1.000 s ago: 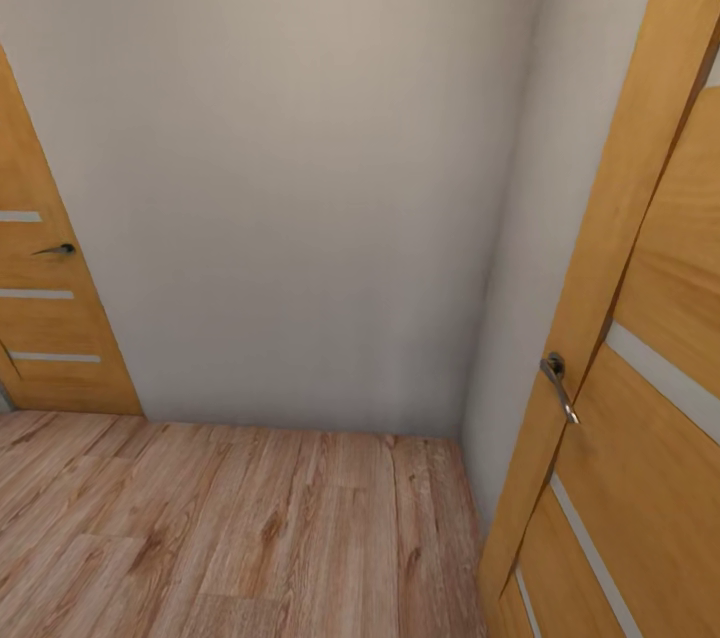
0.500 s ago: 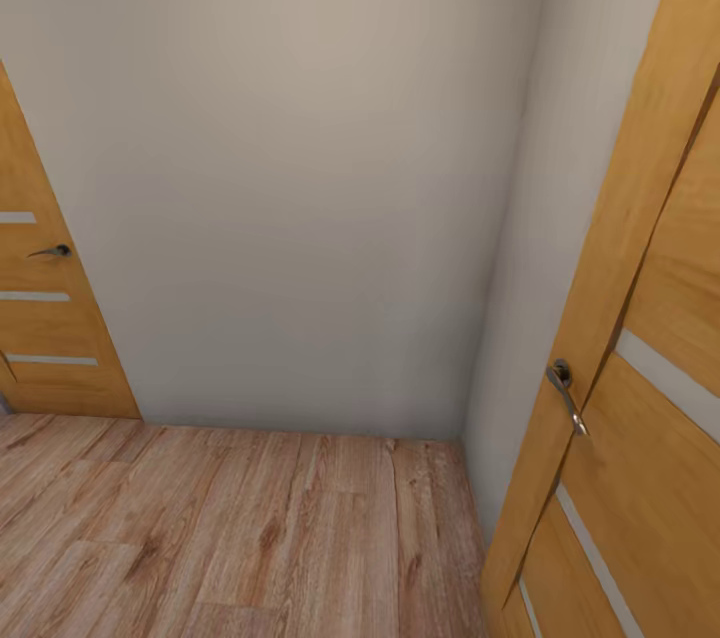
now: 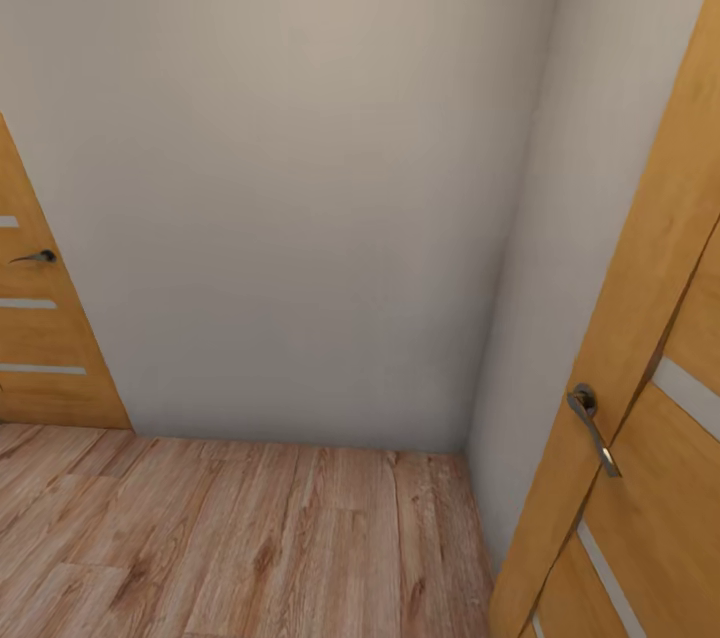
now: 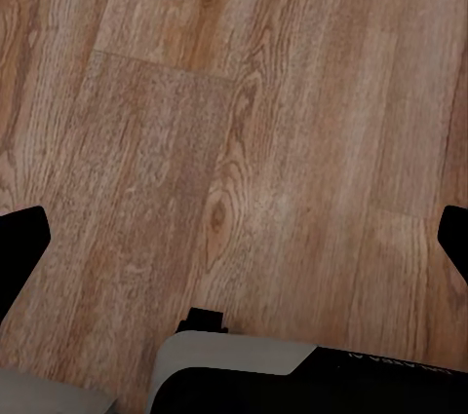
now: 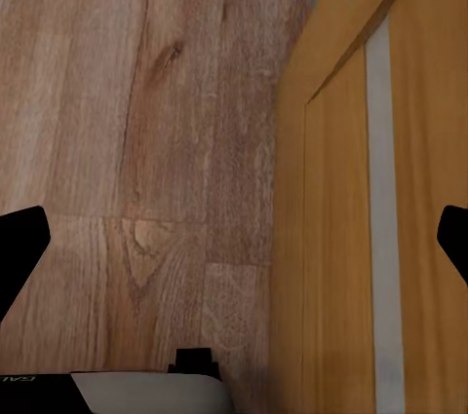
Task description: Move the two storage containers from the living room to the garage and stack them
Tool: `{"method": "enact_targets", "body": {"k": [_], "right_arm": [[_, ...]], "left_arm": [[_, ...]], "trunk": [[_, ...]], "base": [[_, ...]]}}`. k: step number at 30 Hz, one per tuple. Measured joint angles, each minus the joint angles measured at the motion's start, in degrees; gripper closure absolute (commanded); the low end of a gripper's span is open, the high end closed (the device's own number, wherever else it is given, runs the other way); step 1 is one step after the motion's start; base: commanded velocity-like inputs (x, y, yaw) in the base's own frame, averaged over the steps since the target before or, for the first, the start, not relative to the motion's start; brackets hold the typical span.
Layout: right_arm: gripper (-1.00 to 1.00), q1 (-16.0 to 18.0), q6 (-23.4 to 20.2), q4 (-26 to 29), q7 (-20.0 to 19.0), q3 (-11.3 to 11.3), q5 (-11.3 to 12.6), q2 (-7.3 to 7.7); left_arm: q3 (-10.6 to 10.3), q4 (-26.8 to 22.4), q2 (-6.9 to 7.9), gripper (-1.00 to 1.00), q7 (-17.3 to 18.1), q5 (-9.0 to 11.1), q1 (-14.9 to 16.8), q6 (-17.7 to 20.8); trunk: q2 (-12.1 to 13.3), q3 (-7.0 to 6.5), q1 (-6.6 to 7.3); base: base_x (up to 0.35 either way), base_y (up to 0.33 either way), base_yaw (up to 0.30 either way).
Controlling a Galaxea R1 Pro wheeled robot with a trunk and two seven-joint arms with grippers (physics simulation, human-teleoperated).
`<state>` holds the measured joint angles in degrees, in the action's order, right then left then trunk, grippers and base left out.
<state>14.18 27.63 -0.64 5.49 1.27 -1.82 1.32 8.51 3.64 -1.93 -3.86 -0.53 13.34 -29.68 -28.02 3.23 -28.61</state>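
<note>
Containers are nowhere in my views, so I can't tell which way they lie; I face a corner wall (image 3: 300, 168) beside a wooden door (image 3: 640, 478), both pairs of fingers spread wide over wood floor (image 4: 244, 141).

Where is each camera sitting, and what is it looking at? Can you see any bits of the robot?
Head view: from the robot's head, facing a pale wall in a corner, with a wooden door at right and another door at left; no robot parts.
Left wrist view: on the left arm, looking down at the wood floor; left end effector fingertips spread wide.
Right wrist view: on the right arm, looking down at floor beside the right-hand door; right end effector fingertips spread wide.
Shared: every view shows the same wood-plank floor.
</note>
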Motion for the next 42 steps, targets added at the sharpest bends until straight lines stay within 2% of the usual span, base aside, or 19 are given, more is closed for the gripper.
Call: {"method": "enact_targets", "body": {"k": [10,42], "right_arm": [[-1.00,0.00,0.00,-0.01,0.00,0.00,0.00,0.00],[-1.00,-0.01,0.00,0.00,0.00,0.00,0.00,0.00]], "left_arm": [[-0.04,0.00,0.00,-1.00,-0.06,0.00,0.00,0.00],[-0.02,0.01,0.00,-1.00,-0.02,0.00,0.00,0.00]], "trunk": [[-0.01,0.00,0.02],[0.00,0.00,0.01]], "base": [[0.060,0.000,0.000],[0.302,0.000,0.000]]}}
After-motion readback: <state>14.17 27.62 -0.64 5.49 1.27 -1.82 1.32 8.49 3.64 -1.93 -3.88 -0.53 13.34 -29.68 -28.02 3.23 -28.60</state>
